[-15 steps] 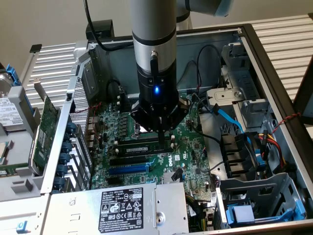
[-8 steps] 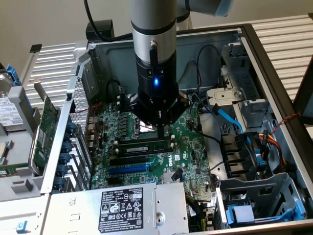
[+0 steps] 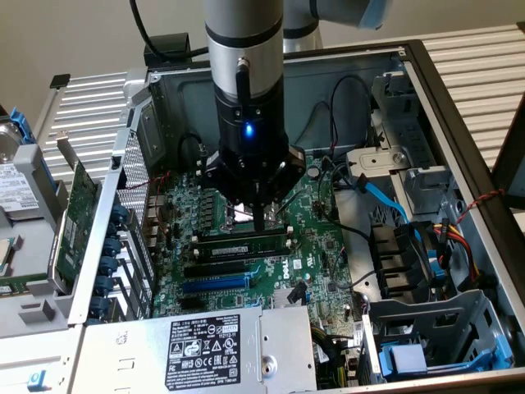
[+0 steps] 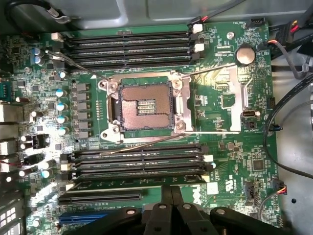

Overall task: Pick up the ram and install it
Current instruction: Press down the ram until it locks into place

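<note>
The ram (image 3: 243,244), a long narrow dark-green stick with a pale label strip, stands in a memory slot just in front of the CPU socket (image 3: 238,215) on the green motherboard (image 3: 316,254). My gripper (image 3: 259,220) hangs straight above that stick, fingers shut together with nothing between them; its tip is at or just over the ram's top edge, and I cannot tell whether they touch. In the wrist view the shut fingers (image 4: 165,196) reach over the lower bank of slots, where the ram (image 4: 137,171) lies among black slots with white end clips.
An open CPU socket (image 4: 145,105) sits mid-board, with a second bank of memory slots (image 4: 129,46) beyond it. A wide green expansion card (image 3: 78,213) leans outside the case at the exterior view's left. The power supply (image 3: 205,345) is in front; cables (image 3: 381,197) and drive cages (image 3: 426,328) crowd the exterior view's right.
</note>
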`<action>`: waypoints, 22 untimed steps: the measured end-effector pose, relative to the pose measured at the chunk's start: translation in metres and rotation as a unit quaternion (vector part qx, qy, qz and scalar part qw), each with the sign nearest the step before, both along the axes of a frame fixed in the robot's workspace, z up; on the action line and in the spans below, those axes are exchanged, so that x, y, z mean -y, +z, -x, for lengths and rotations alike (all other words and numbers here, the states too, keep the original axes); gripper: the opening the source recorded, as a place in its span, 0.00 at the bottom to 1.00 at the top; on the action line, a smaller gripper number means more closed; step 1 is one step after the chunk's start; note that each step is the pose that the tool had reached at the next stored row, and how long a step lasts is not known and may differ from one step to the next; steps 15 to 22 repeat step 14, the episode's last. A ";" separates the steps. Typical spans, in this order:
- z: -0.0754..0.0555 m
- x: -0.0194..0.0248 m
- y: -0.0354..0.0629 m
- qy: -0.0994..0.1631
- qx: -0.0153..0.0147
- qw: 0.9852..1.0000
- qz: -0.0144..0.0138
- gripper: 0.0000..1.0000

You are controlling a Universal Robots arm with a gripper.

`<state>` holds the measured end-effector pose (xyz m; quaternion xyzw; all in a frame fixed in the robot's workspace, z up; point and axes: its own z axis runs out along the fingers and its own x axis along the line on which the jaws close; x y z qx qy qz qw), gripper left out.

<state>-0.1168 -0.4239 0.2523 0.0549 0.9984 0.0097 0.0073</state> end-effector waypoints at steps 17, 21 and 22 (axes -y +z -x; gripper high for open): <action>0.020 0.0000 0.0035 0.000 0.000 1.000 0.000 0.11; 0.020 0.0000 0.0035 0.000 0.000 1.000 0.000 0.11; 0.020 0.0000 0.0035 0.000 0.000 1.000 0.000 0.11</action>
